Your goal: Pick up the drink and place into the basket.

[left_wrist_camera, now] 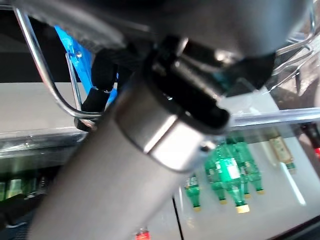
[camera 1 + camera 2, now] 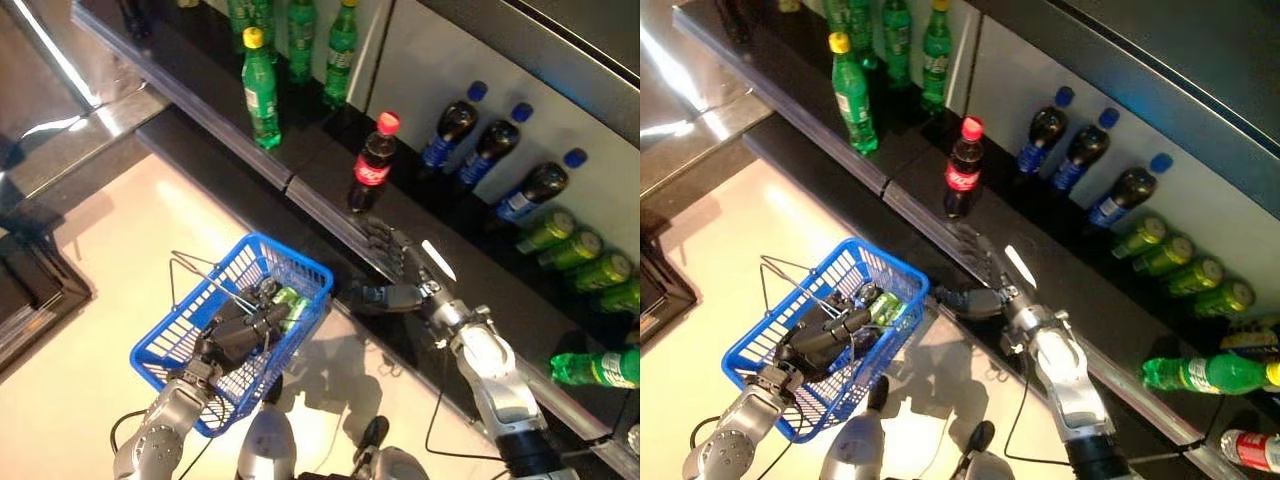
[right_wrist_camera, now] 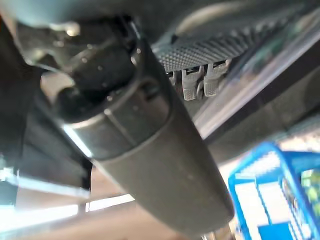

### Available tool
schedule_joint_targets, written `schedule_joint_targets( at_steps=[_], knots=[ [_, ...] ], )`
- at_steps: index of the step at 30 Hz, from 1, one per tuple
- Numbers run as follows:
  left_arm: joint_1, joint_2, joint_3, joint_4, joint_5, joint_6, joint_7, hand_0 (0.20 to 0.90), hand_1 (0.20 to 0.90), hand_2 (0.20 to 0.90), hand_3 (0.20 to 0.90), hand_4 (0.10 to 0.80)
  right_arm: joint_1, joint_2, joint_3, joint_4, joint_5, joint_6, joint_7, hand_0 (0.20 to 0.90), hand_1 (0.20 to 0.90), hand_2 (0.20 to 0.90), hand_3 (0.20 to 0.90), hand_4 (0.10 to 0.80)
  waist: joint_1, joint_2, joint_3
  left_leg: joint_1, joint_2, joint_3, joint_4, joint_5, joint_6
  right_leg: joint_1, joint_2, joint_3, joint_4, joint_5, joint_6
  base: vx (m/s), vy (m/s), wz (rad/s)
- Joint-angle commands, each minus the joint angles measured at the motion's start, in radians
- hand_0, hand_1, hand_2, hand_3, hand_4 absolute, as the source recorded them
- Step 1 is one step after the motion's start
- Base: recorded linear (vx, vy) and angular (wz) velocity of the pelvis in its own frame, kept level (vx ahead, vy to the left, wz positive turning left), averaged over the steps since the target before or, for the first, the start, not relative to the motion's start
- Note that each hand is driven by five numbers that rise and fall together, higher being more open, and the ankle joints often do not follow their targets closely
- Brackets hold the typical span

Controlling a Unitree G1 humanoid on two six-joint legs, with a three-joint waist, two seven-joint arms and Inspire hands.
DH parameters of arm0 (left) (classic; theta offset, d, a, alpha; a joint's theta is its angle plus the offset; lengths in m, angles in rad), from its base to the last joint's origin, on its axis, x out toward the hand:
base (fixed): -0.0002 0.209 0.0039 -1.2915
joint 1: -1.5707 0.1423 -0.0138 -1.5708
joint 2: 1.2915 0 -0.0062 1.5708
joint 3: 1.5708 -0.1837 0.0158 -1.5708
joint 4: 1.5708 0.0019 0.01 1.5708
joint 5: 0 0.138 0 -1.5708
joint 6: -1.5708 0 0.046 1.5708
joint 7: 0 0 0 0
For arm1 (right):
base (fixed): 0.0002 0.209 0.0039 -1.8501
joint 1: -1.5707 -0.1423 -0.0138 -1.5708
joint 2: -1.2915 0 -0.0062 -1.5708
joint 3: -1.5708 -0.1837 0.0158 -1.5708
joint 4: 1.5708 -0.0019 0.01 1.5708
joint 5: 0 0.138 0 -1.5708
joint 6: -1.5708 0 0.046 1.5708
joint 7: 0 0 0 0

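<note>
Robot hand on the right hovered fingers straight, empty, just short of the red-capped cola bottle upright on the shelf, so a level wrap around its middle would have suited that bottle while my left robot hand gripped the basket handle.

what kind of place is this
Probably a shop's drinks aisle, or a mock-up of one: a black shelf stocked with bottles, such as a cola bottle and green bottles, and a blue basket held below.

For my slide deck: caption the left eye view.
Open right hand near red-capped cola bottle; left hand holds blue basket.
</note>
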Motion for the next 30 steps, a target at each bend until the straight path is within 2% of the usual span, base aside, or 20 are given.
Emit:
schedule_joint_targets(
  at_steps=[1,15,21,25,27,30],
  knots=[
    [-0.159,-0.071,0.074,-0.162,-0.144,-0.321,-0.193,0.300,0.300,0.300,0.200,0.100,0.071,-0.025,0.026,0.046,0.045,-0.162,-0.063,0.900,0.900,0.900,0.900,0.800,-0.042,0.073,-0.417,0.058,-0.013,0.036,-0.030,-0.060,0.052,-0.006,0.001,0.020,0.035,0.023,-0.005,-0.003,-0.005,-0.25],
    [-0.147,-0.084,0.156,0.016,-0.119,-0.358,-0.127,0.300,0.300,0.300,0.200,0.100,0.185,0.010,-0.112,0.130,0.025,-0.240,-0.264,0.900,0.900,0.900,0.900,0.800,-0.131,0.076,-0.417,0.078,-0.013,0.093,-0.030,-0.080,0.059,-0.030,-0.004,0.079,0.062,0.027,0.000,0.005,-0.005,-0.14],
    [-0.143,-0.090,0.188,0.128,-0.099,-0.374,-0.093,0.300,0.300,0.300,0.200,0.100,0.212,0.027,-0.164,0.212,0.032,-0.241,-0.344,0.900,0.900,0.900,0.900,0.800,-0.157,0.080,-0.414,0.089,-0.013,0.108,-0.030,-0.087,0.060,-0.031,-0.002,0.100,0.063,0.022,0.000,0.015,-0.007,-0.14],
    [-0.135,-0.099,0.204,0.197,-0.088,-0.378,-0.074,0.300,0.300,0.300,0.200,0.100,0.224,0.036,-0.186,0.261,0.038,-0.243,-0.383,0.900,0.900,0.900,0.900,0.800,-0.167,0.081,-0.412,0.094,-0.010,0.115,-0.030,-0.090,0.059,-0.031,0.004,0.109,0.062,0.016,-0.003,0.017,-0.025,-0.18],
    [-0.131,-0.105,0.231,0.287,-0.078,-0.391,-0.058,0.300,0.300,0.300,0.200,0.100,0.230,0.033,-0.210,0.323,0.057,-0.250,-0.407,0.900,0.900,0.900,0.900,0.800,-0.177,0.082,-0.412,0.099,-0.008,0.118,-0.030,-0.093,0.057,-0.027,0.019,0.133,0.037,0.010,-0.012,0.037,-0.072,-0.07],
    [-0.123,-0.105,0.240,0.321,-0.065,-0.400,-0.048,0.300,0.300,0.300,0.200,0.100,0.226,0.026,-0.224,0.357,0.068,-0.252,-0.428,0.900,0.900,0.900,0.900,0.800,-0.181,0.083,-0.408,0.106,-0.006,0.113,-0.030,-0.094,0.052,-0.025,0.032,0.155,0.011,0.013,-0.019,0.014,-0.070,-0.17]
  ],
)
